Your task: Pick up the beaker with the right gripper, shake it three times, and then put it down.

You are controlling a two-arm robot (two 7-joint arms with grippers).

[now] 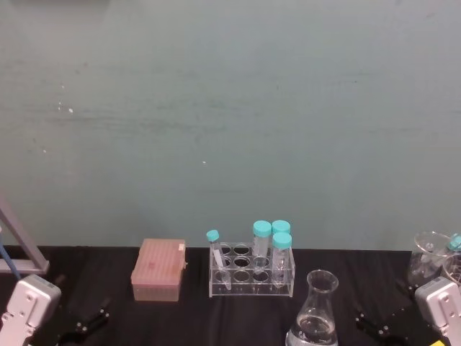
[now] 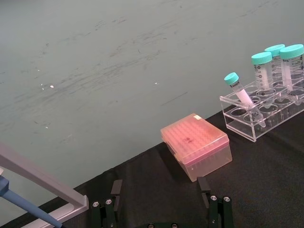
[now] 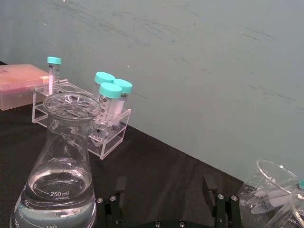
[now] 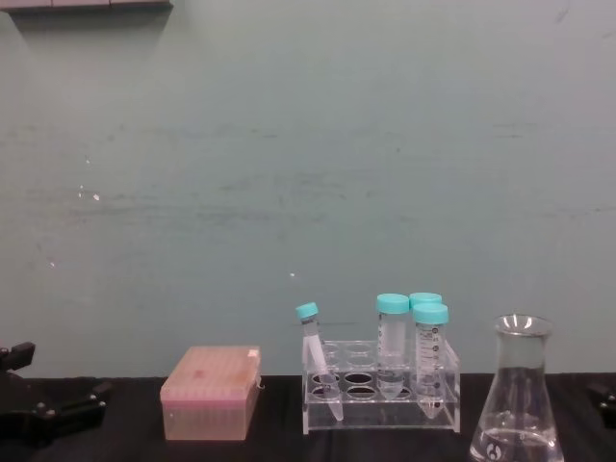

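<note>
One beaker (image 1: 318, 311), clear liquid in its base, stands upright on the black table (image 1: 180, 324), just in front and to the right of the clear tube rack (image 1: 252, 277) holding teal-capped tubes (image 1: 282, 249). The right gripper (image 3: 165, 186) sits low beside it on its right, fingers spread apart, touching nothing. The left gripper (image 2: 160, 189) is parked at the table's left, fingers likewise apart and empty, near a pink box (image 1: 158, 270).

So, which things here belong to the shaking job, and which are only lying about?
Job: beaker with clear liquid; right gripper, open, to its right, not touching.
Lying about: tube rack with teal-capped tubes; pink box; glass cup at far right; left gripper, open, parked at the left.
</note>
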